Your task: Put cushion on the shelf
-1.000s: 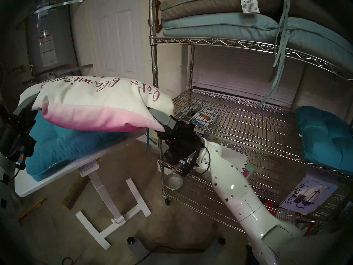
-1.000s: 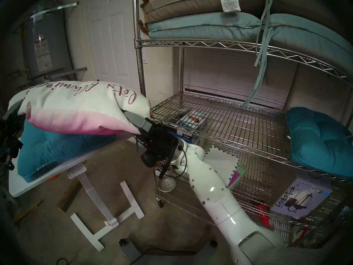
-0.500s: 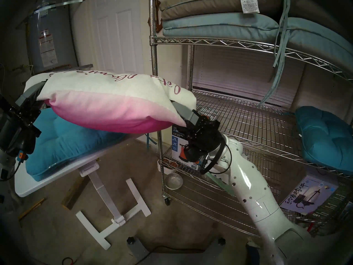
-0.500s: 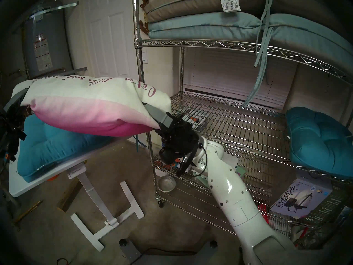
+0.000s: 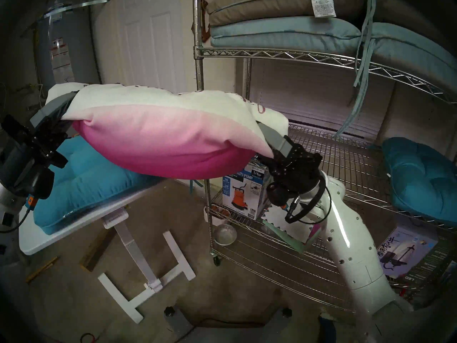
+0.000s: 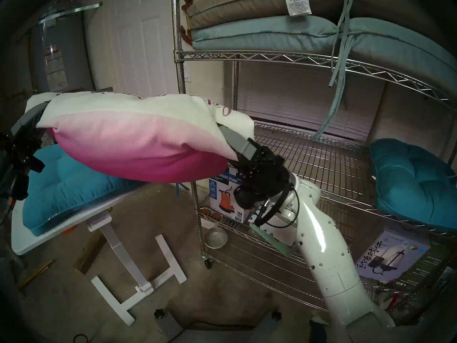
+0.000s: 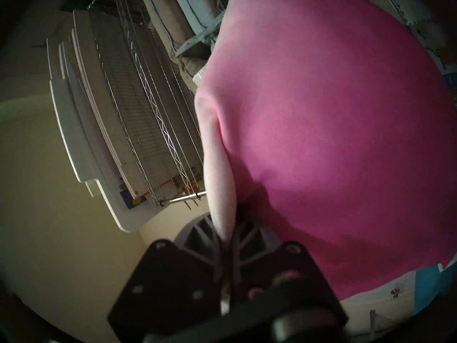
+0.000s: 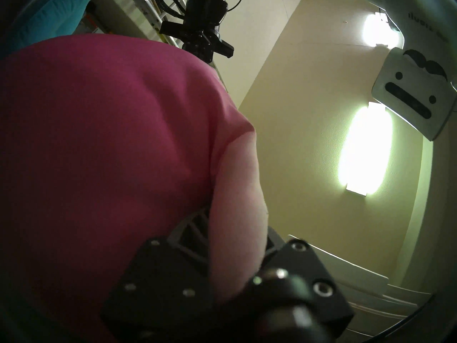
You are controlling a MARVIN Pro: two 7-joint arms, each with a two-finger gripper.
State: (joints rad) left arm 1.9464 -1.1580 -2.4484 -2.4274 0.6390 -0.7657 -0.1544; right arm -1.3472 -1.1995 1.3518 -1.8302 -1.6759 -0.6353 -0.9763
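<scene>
The cushion (image 5: 168,137) hangs in the air, cream face up and hot pink face down, stretched between both arms. My left gripper (image 5: 55,107) is shut on its left corner and my right gripper (image 5: 270,137) is shut on its right corner. The wrist views show the pink fabric (image 7: 321,137) pinched in the left gripper (image 7: 226,233), and the cushion (image 8: 99,149) pinched in the right gripper (image 8: 215,236). The chrome wire shelf (image 5: 329,159) stands to the right. The cushion's right end crosses in front of the shelf's front left post, level with the middle tier.
A teal tufted cushion (image 5: 99,186) lies on the tilted white table (image 5: 61,233) under the held cushion. Another teal cushion (image 5: 420,176) sits on the middle tier's right. Grey and pale blue pads (image 5: 284,30) fill the upper tier. A pump box (image 5: 244,194) stands on the lower tier.
Both arms have carried the cushion up and to the right, off the teal cushion. Its right end now lies in front of the shelf post, and more of the pink underside shows.
</scene>
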